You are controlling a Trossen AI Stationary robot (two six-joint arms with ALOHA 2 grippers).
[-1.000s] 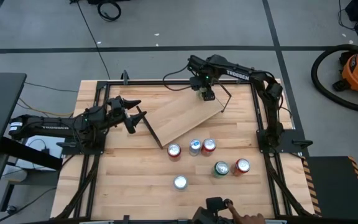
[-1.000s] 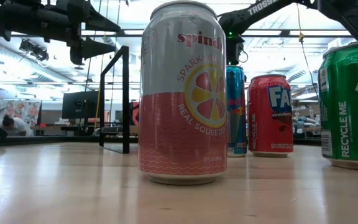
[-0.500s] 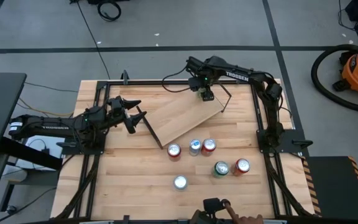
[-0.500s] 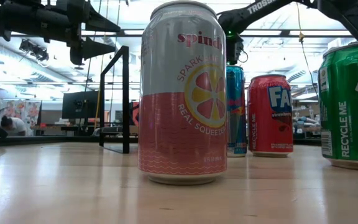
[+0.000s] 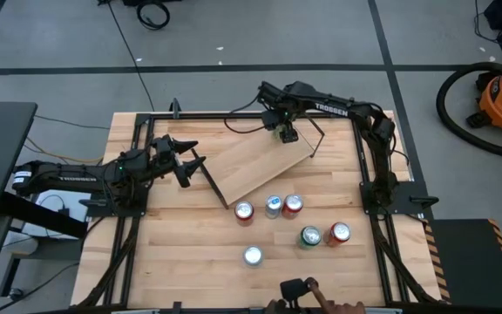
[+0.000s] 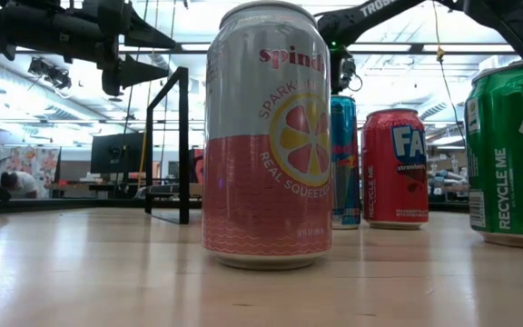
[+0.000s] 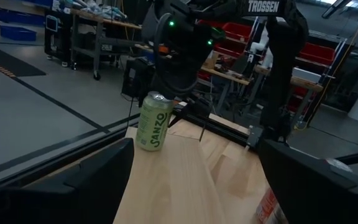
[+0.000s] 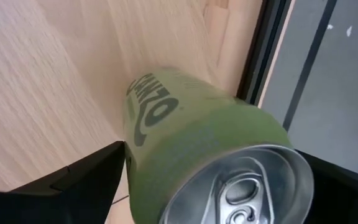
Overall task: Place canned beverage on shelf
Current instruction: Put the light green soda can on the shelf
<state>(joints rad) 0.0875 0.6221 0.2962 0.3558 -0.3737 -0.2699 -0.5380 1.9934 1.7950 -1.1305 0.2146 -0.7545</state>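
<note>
A green can (image 7: pixel 153 122) stands upright at the far end of the shelf (image 5: pixel 255 166), a light-wood board with black rod frames at both short ends, lying slantwise on the table. My right gripper (image 5: pixel 284 131) is above the can and open around it; the can fills the right wrist view (image 8: pixel 197 149). My left gripper (image 5: pixel 188 162) is open and empty, hovering by the shelf's left end frame. Several other cans (image 5: pixel 274 207) stand on the table near the shelf's near side. My right gripper has the green can's top between its two open fingers (image 8: pixel 86 180), not clamped. The fingers come from above, pointing down. The can is upright with its bottom at the shelf board (image 7: pixel 146 148); I cannot tell whether it rests on it.
Loose cans stand toward the near edge: a pink-and-silver one (image 6: pixel 266 136), a blue one (image 6: pixel 343 159), a red one (image 6: pixel 394 168) and a green one (image 6: pixel 511 154). A person's hand (image 5: pixel 342 307) shows at the near edge. A black table frame (image 5: pixel 369 166) runs along the sides.
My right gripper has shifted a little toward the table's left edge over the shelf's far end, with the green can still upright between its fingers.
</note>
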